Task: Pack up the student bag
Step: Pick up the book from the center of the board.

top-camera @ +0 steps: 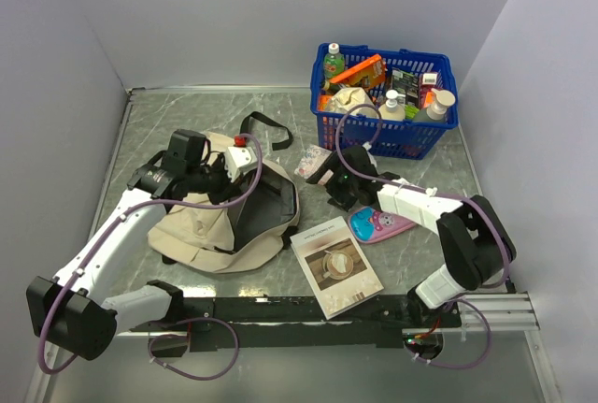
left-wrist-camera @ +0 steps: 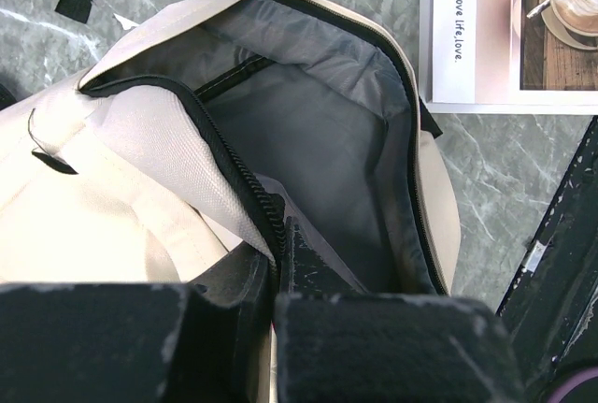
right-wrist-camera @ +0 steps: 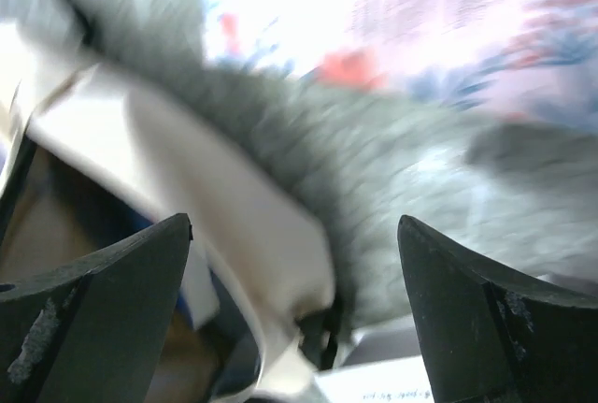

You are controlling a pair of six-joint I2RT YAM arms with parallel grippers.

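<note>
Nearest, a book (top-camera: 334, 265) lies on the table (top-camera: 149, 122). Left of it, the bag (top-camera: 224, 221) lies flat with its mouth open. The left tool (left-wrist-camera: 277, 258) is clamped on the bag's zipper edge. The right tool (right-wrist-camera: 294, 225), jaws wide apart, holds nothing, just right of the bag. Farthest, a basket (top-camera: 374, 136) stands at back right.

A: Where does the overhead view sit?
B: High at the near edge, looking down and forward over the whole grey marbled worktop (top-camera: 187, 122).
A: And the wrist views?
B: The left looks closely into the soft beige fabric backpack (left-wrist-camera: 318, 141), sharing it and the white coffee-photo booklet (left-wrist-camera: 523, 29) with the overhead. The right sits nearer still and is blurred.
</note>
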